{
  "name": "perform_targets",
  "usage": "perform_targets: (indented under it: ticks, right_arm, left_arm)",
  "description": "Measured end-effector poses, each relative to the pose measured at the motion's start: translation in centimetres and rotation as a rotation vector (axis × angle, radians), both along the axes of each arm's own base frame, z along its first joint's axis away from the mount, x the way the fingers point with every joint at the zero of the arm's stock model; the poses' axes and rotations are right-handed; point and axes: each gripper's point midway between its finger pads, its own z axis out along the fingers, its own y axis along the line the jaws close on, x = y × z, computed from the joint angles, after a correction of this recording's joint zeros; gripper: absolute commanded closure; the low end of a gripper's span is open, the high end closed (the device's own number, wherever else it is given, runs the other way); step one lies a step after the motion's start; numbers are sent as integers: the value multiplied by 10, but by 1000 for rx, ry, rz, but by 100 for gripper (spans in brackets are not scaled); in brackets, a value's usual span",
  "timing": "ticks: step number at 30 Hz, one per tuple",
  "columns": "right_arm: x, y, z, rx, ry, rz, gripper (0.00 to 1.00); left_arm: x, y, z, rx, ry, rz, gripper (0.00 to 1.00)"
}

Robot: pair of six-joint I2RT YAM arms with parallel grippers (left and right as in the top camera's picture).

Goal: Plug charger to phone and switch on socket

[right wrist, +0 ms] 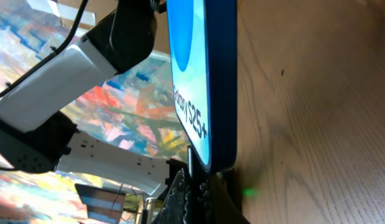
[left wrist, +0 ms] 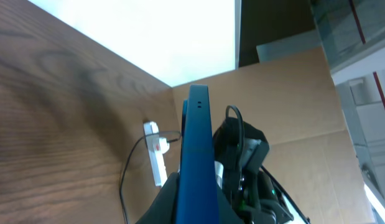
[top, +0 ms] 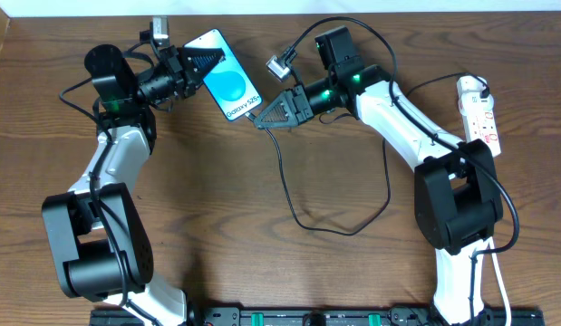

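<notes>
Can't tell socket [top: 479, 113] switch pos. (too small); charger [top: 281, 167] tip visible past right fingers [top: 278, 109].

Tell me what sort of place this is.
Probably a robotics lab test bench, not a home: a left arm and right arm mounted by a black rail at a wooden table, cardboard panels beyond its edge, and task props: phone, charger, socket.

left tool [top: 191, 65] — clamped, elbow bent | right tool [top: 261, 118] — clamped, arm reaching inward
</notes>
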Motion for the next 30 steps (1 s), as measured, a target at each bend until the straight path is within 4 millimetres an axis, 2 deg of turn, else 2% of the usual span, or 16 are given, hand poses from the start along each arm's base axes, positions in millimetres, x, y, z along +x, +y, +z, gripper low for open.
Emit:
perform_targets:
  ticks: [10,17,23,30]
  right_arm:
    - [7,21,4,-27,-5,-36,99]
    - [7,24,2,-61,54,-56,99]
    - [6,15,-12,-135,145,-82,99]
    - [19,-14,-34,-229,185,-163,99]
  left_arm:
    - [7,7,0,4,-3,49,93]
    - [7,7,0,4,-2,51,93]
    - [5,4,-1,2,4,37,93]
    - [10,15,-1,1,10,80,93]
